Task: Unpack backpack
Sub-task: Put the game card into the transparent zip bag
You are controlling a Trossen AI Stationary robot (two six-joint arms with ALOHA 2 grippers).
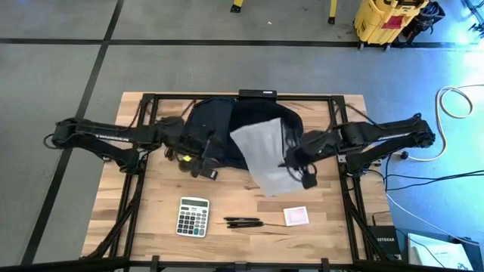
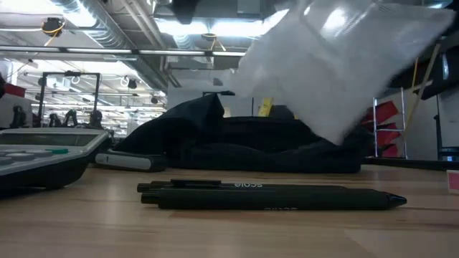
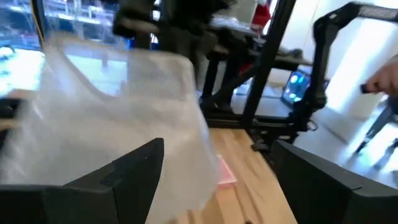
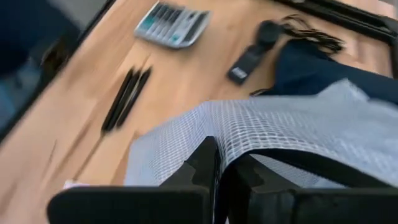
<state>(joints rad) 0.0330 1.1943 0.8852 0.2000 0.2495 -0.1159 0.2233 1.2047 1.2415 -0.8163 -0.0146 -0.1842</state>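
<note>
From above, the backpack (image 1: 215, 125) lies at the far middle of the wooden tabletop (image 1: 155, 196), a soft, dark navy mass with a rounded outline, slumped flat between the two arms. A pale, translucent mesh-patterned pouch (image 1: 265, 155) lies over its right half and reaches toward the near edge. The right gripper (image 1: 296, 168) sits at the pouch's right edge, and the left gripper (image 1: 198, 162) hangs at the backpack's near left side. On the near part of the tabletop lie a calculator (image 1: 193, 216), two black pens (image 1: 243, 222) and a small pink-and-white pad (image 1: 296, 216), well apart from the backpack.

At tabletop height, the backpack (image 2: 244, 140) shows as a low, crumpled black heap across the middle distance, with one fold peaking at its left. The pouch (image 2: 337, 57) hangs above it, lifted clear of the wood. The pens (image 2: 269, 195) lie in front, and the calculator (image 2: 43, 158) at the left edge.

The left wrist view shows the left gripper (image 3: 214, 180) with its dark fingers (image 3: 115, 186) spread wide, nothing between them; the pouch (image 3: 112, 112) hangs just beyond.

The right wrist view shows the right gripper (image 4: 219, 171) with fingers pressed together, pinching the gridded fabric of the pouch (image 4: 273, 134). Beyond it lies a dark blue edge of the backpack (image 4: 317, 65), with the calculator (image 4: 173, 23) and pens (image 4: 127, 96) farther off.
</note>
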